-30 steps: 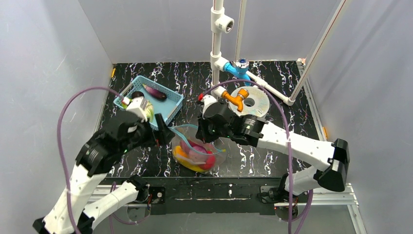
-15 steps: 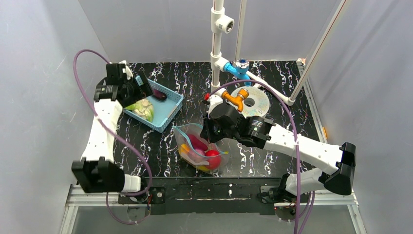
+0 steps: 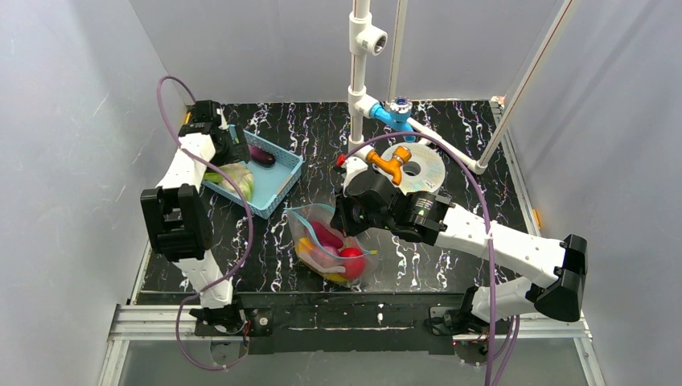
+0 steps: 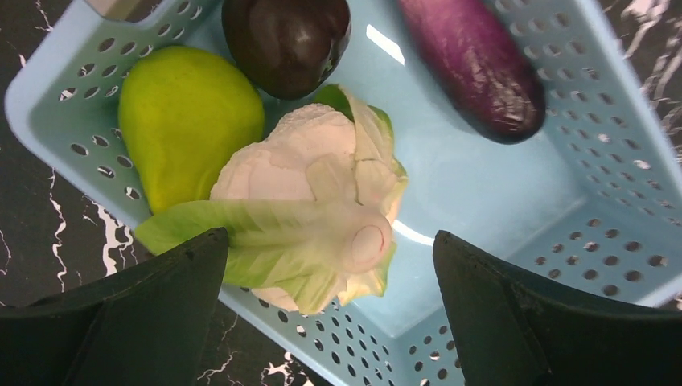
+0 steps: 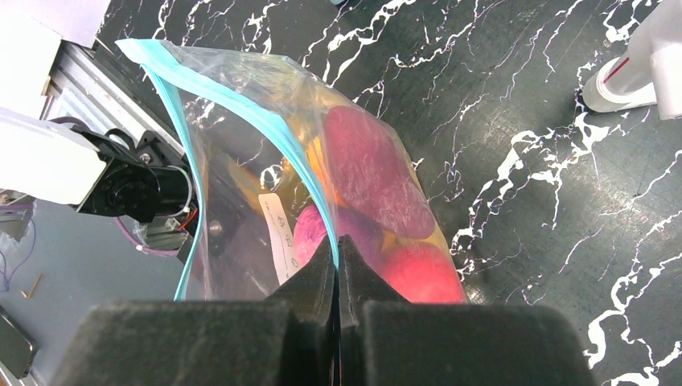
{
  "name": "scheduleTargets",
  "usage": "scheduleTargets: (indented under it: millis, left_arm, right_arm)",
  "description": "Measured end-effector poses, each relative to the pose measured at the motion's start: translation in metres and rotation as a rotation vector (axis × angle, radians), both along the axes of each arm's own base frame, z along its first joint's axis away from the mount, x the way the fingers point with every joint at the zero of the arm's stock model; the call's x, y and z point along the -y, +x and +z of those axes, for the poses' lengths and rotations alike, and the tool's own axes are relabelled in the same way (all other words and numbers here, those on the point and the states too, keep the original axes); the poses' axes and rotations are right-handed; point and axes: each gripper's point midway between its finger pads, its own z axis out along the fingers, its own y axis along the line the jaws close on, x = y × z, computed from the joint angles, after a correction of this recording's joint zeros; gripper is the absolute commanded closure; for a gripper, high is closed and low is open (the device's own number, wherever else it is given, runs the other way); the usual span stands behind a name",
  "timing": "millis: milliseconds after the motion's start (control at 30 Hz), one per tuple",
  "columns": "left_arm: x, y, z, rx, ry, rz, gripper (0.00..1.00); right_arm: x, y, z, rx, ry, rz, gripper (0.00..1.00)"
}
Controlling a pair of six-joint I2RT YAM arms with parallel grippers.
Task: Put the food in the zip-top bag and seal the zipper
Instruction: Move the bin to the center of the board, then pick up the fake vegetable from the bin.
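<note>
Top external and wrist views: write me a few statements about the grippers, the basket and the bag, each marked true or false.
1. The left gripper hangs open above the blue basket. True.
2. The blue basket is empty. False: it holds a cabbage, a green pear, an eggplant and a dark round fruit.
3. The right gripper is shut on the zipper. True.
4. The zip-top bag holds nothing. False: red, purple and yellow food lies inside.

Black tabletop (image 5: 523, 96) veined white; light-blue basket (image 4: 563, 201); clear zip-top bag (image 5: 241, 96), teal zipper (image 5: 153, 64); purple eggplant (image 4: 474, 64), perhaps a dark plum (image 4: 285, 36).
</note>
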Motion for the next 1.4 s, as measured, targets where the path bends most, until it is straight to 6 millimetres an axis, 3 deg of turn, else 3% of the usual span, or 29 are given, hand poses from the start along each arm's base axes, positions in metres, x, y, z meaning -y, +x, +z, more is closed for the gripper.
scheduleTargets:
  millis: [100,233,433,567,733,867,1100,1233,1400]
  left_arm:
    - [0.000,0.001,-0.017,-0.056,-0.002,-0.004,0.02]
    - [0.009,0.003,-0.016,-0.051,-0.070,-0.031,0.06]
    - [0.059,0.015,-0.005,0.046,-0.333,-0.173,0.06]
    - [0.076,0.013,0.002,0.070,-0.394,-0.222,0.05]
    - [0.074,0.015,0.006,0.094,-0.376,-0.222,0.10]
    - [0.063,0.021,0.007,0.093,-0.324,-0.193,0.20]
    - [0.044,0.061,0.025,0.150,-0.219,-0.161,0.40]
    - [0.036,0.070,0.007,0.105,-0.146,-0.151,0.40]
    - [0.034,0.059,-0.036,-0.028,-0.098,-0.149,0.28]
  right_arm:
    - [0.000,0.000,0.000,0.000,-0.001,0.000,0.99]
    - [0.000,0.000,-0.001,-0.001,-0.003,0.000,0.99]
    - [-0.001,0.000,-0.002,-0.003,-0.003,0.000,0.99]
    - [-0.001,0.000,-0.002,-0.003,-0.002,0.000,0.99]
    - [-0.002,0.000,-0.002,-0.002,0.000,0.001,0.99]
    - [-0.002,-0.001,-0.001,-0.005,0.001,0.006,0.99]
    - [-0.005,-0.003,-0.005,-0.019,-0.002,0.022,0.99]
    - [-0.006,-0.003,-0.007,-0.024,-0.006,0.025,0.99]
    - [-0.006,-0.004,-0.007,-0.025,-0.006,0.026,0.99]
